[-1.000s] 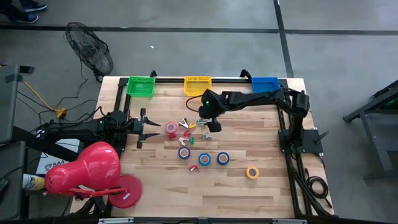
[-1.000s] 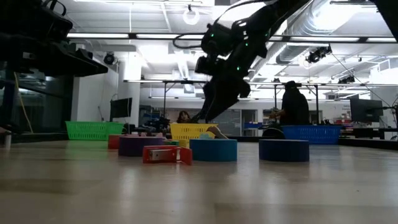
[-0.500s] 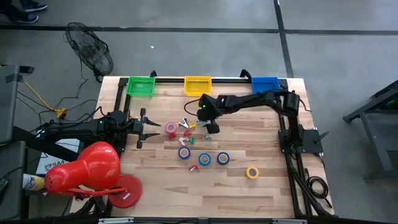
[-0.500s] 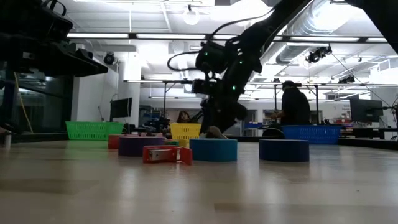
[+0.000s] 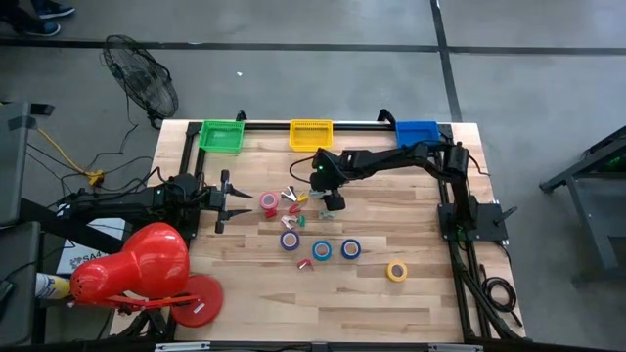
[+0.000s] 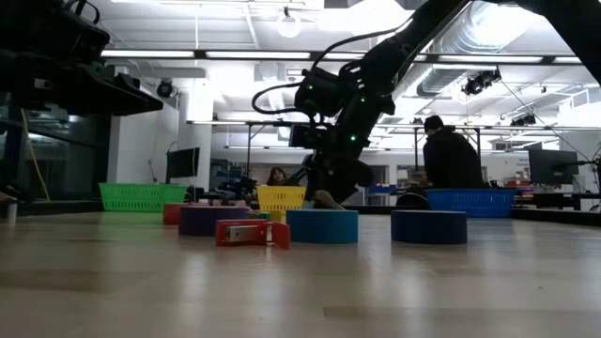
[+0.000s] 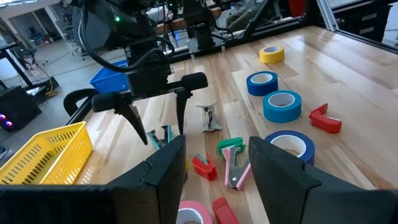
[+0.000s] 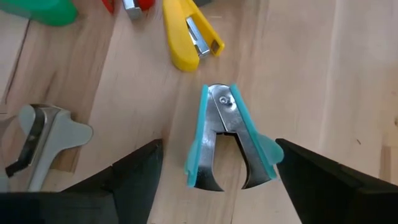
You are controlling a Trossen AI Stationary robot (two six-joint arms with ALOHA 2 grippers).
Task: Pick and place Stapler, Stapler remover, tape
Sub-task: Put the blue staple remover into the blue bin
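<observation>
My right gripper (image 5: pixel 333 201) is low over the table, pointing down and open. Its fingers (image 8: pixel 134 180) stand on either side of a teal stapler remover (image 8: pixel 227 137) that lies flat on the wood, without touching it. A small yellow stapler (image 8: pixel 189 37) and a grey remover (image 8: pixel 43 140) lie close by. The left wrist view shows the same gripper (image 7: pixel 155 121) astride the teal remover (image 7: pixel 163 135). The tape rolls rest flat: pink-red (image 5: pixel 270 202), purple-blue (image 5: pixel 290 240), two blue (image 5: pixel 322 251) (image 5: pixel 350 249) and yellow (image 5: pixel 396 272). My left gripper (image 5: pixel 230 200) waits open at the table's left.
Green (image 5: pixel 222 135), yellow (image 5: pixel 311 133) and blue (image 5: pixel 417 132) baskets line the far edge. Small red and green staplers and removers (image 7: pixel 231 155) are scattered beside the pink-red roll. A red object (image 5: pixel 147 264) stands off the near left corner. A person (image 6: pixel 449 155) stands in the room behind.
My right gripper has come down from well above the table to just over the wood, shifting slightly toward the near edge, and now straddles the teal stapler remover. It slowed in the last half second. The objects on the table have stayed where they were.
</observation>
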